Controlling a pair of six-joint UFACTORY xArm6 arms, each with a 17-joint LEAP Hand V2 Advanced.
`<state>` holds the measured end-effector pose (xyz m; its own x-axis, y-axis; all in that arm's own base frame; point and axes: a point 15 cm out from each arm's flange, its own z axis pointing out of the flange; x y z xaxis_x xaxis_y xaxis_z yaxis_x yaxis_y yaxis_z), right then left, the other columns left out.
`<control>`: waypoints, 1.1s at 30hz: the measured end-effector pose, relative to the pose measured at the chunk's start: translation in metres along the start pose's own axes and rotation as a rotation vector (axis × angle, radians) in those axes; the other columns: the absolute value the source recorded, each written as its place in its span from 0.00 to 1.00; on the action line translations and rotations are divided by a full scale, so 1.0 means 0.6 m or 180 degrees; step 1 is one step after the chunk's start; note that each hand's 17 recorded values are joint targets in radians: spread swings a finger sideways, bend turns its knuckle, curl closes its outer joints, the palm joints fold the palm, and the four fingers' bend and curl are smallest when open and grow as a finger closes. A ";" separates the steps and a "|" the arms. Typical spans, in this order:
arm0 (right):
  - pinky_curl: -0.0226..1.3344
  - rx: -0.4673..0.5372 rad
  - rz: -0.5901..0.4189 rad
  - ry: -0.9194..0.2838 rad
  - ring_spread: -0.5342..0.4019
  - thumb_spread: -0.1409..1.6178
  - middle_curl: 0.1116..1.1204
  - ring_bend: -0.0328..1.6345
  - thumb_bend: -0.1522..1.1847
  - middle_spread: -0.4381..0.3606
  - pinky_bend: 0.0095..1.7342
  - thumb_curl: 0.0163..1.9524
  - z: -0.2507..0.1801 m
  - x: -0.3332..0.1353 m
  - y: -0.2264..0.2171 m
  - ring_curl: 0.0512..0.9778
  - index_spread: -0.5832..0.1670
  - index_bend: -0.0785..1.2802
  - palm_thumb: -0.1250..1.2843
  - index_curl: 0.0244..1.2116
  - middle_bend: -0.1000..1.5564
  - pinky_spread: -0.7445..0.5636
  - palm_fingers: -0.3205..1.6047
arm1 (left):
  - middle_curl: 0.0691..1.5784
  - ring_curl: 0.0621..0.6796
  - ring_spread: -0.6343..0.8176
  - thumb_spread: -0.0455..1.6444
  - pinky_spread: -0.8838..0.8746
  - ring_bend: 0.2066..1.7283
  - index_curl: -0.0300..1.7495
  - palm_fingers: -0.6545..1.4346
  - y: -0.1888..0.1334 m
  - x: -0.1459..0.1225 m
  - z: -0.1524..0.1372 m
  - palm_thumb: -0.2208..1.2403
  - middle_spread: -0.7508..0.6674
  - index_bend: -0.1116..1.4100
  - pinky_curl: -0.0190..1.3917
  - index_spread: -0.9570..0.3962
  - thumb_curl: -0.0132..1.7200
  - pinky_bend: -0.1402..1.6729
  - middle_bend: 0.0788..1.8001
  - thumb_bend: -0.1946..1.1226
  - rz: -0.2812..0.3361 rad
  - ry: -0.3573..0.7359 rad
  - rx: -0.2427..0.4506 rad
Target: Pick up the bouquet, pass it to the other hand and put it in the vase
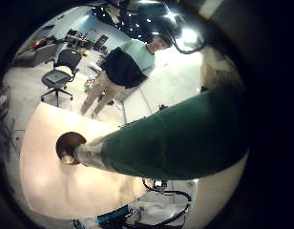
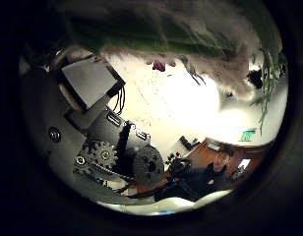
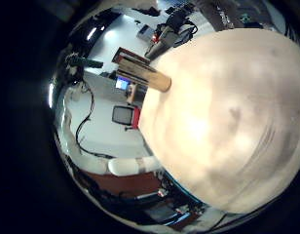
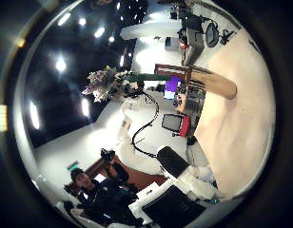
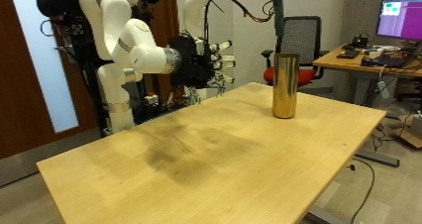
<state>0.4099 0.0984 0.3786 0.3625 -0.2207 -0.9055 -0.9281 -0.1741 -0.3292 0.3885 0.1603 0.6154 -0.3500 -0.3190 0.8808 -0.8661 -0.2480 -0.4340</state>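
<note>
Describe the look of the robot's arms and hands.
The arms are glossy white, built of rounded, bulbous segments. The hand near the table's far edge is a blocky cluster of black and white parts. Up close, the palm view shows black housings with exposed gears.

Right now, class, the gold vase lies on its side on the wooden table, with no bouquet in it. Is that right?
Not quite. The gold vase stands upright on the wooden table, as the outside view shows. The rest holds: the bouquet is not in it.
</note>
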 end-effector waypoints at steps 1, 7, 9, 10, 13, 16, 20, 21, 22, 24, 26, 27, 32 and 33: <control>0.25 -0.0001 0.0002 -0.0001 0.78 0.63 0.14 0.26 0.09 0.68 0.32 0.17 0.000 0.001 0.000 0.23 0.24 0.16 0.51 0.14 0.16 0.87 0.14 | 0.75 0.87 0.15 0.10 0.16 0.81 0.95 0.82 -0.001 -0.006 0.002 0.96 0.07 0.19 0.49 0.37 0.56 0.69 0.49 0.13 -0.0012 0.0001 -0.0004; 0.25 0.0000 -0.0006 0.0000 0.77 0.64 0.14 0.26 0.09 0.67 0.32 0.18 0.000 0.000 -0.001 0.23 0.25 0.16 0.52 0.15 0.16 0.87 0.14 | 0.75 0.87 0.15 0.10 0.16 0.81 0.96 0.82 -0.007 -0.071 0.012 0.96 0.07 0.19 0.49 0.38 0.56 0.69 0.49 0.13 -0.0167 -0.0044 -0.0007; 0.25 0.0000 -0.0012 0.0004 0.77 0.64 0.14 0.26 0.09 0.67 0.32 0.18 0.000 0.000 -0.002 0.23 0.25 0.16 0.52 0.15 0.16 0.87 0.14 | 0.75 0.87 0.15 0.10 0.16 0.81 0.96 0.82 -0.010 -0.093 0.012 0.96 0.07 0.19 0.49 0.39 0.56 0.69 0.49 0.13 -0.0207 -0.0035 -0.0006; 0.25 -0.0001 -0.0007 0.0007 0.77 0.64 0.14 0.26 0.09 0.67 0.32 0.18 -0.001 0.001 -0.002 0.23 0.25 0.17 0.52 0.15 0.16 0.87 0.14 | 0.75 0.87 0.15 0.10 0.16 0.81 0.96 0.82 -0.009 -0.095 0.013 0.96 0.07 0.19 0.49 0.39 0.56 0.69 0.49 0.13 -0.0203 -0.0036 -0.0011; 0.24 -0.0003 -0.0015 -0.0004 0.77 0.64 0.14 0.26 0.09 0.67 0.32 0.18 0.000 0.001 0.000 0.23 0.25 0.17 0.52 0.16 0.16 0.87 0.14 | 0.75 0.87 0.15 0.10 0.16 0.81 0.96 0.82 -0.008 -0.110 0.021 0.96 0.07 0.19 0.49 0.40 0.56 0.69 0.49 0.13 -0.0248 -0.0020 -0.0037; 0.24 -0.0009 -0.0011 -0.0005 0.77 0.64 0.14 0.26 0.09 0.67 0.32 0.18 0.001 0.002 0.001 0.23 0.26 0.17 0.52 0.16 0.16 0.87 0.15 | 0.75 0.87 0.15 0.10 0.16 0.81 0.96 0.82 -0.010 -0.134 0.021 0.96 0.07 0.19 0.49 0.41 0.56 0.69 0.49 0.13 -0.0280 -0.0019 -0.0016; 0.24 -0.0007 -0.0003 -0.0008 0.77 0.64 0.14 0.27 0.09 0.67 0.32 0.18 0.002 0.004 0.000 0.23 0.26 0.17 0.53 0.16 0.16 0.88 0.15 | 0.75 0.87 0.15 0.11 0.15 0.81 0.96 0.82 -0.007 -0.157 0.028 0.95 0.07 0.19 0.49 0.42 0.56 0.69 0.50 0.13 -0.0343 0.0027 -0.0041; 0.24 -0.0008 0.0004 -0.0009 0.77 0.63 0.14 0.27 0.09 0.67 0.32 0.18 0.001 0.006 -0.001 0.23 0.26 0.17 0.53 0.17 0.16 0.88 0.15 | 0.75 0.87 0.15 0.11 0.15 0.80 0.96 0.81 -0.006 -0.162 0.030 0.94 0.07 0.19 0.48 0.42 0.56 0.68 0.50 0.12 -0.0343 0.0041 -0.0042; 0.24 -0.0008 0.0006 -0.0006 0.77 0.63 0.14 0.27 0.09 0.67 0.32 0.18 0.001 0.007 -0.001 0.23 0.26 0.17 0.53 0.17 0.16 0.88 0.15 | 0.75 0.87 0.15 0.12 0.15 0.80 0.96 0.81 -0.004 -0.167 0.031 0.92 0.07 0.19 0.48 0.42 0.55 0.68 0.49 0.12 -0.0356 0.0053 -0.0043; 0.24 -0.0012 0.0006 -0.0011 0.77 0.63 0.14 0.27 0.09 0.67 0.32 0.18 0.001 0.008 -0.001 0.23 0.26 0.17 0.53 0.17 0.17 0.88 0.15 | 0.75 0.87 0.15 0.14 0.15 0.80 0.96 0.81 0.000 -0.175 0.035 0.90 0.08 0.19 0.48 0.43 0.55 0.69 0.49 0.11 -0.0393 0.0091 -0.0043; 0.24 -0.0013 0.0011 -0.0013 0.77 0.64 0.14 0.27 0.09 0.67 0.32 0.18 0.001 0.008 0.000 0.23 0.27 0.17 0.53 0.17 0.16 0.88 0.15 | 0.75 0.87 0.15 0.23 0.15 0.80 0.96 0.81 0.002 -0.183 0.034 0.80 0.08 0.18 0.48 0.44 0.52 0.71 0.48 0.08 -0.0409 0.0096 -0.0045; 0.24 -0.0013 0.0008 -0.0016 0.77 0.64 0.14 0.27 0.09 0.67 0.33 0.18 0.002 0.008 -0.001 0.23 0.27 0.17 0.53 0.17 0.17 0.88 0.15 | 0.76 0.87 0.15 0.27 0.15 0.79 0.96 0.80 0.002 -0.185 0.033 0.76 0.07 0.17 0.48 0.44 0.50 0.72 0.47 0.10 -0.0414 0.0090 -0.0047; 0.24 -0.0014 0.0018 -0.0017 0.77 0.64 0.14 0.27 0.09 0.66 0.33 0.18 0.002 0.011 -0.003 0.23 0.27 0.17 0.53 0.18 0.17 0.88 0.15 | 0.77 0.82 0.13 0.48 0.14 0.76 0.94 0.64 0.011 -0.190 0.028 0.55 0.08 0.17 0.46 0.47 0.38 0.69 0.44 0.09 -0.0436 -0.0008 -0.0102; 0.24 -0.0017 0.0016 -0.0017 0.77 0.64 0.14 0.27 0.10 0.66 0.33 0.18 0.002 0.011 -0.003 0.23 0.27 0.17 0.54 0.18 0.16 0.88 0.15 | 0.77 0.79 0.12 0.52 0.14 0.74 0.92 0.62 0.014 -0.193 0.028 0.53 0.08 0.17 0.45 0.47 0.35 0.66 0.45 0.10 -0.0443 -0.0029 -0.0125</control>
<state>0.4139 0.0984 0.3728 0.3574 -0.2163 -0.9085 -0.9294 -0.1781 -0.3233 0.4279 0.1798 0.5069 -0.2225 -0.2922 0.9301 -0.9193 -0.2547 -0.2999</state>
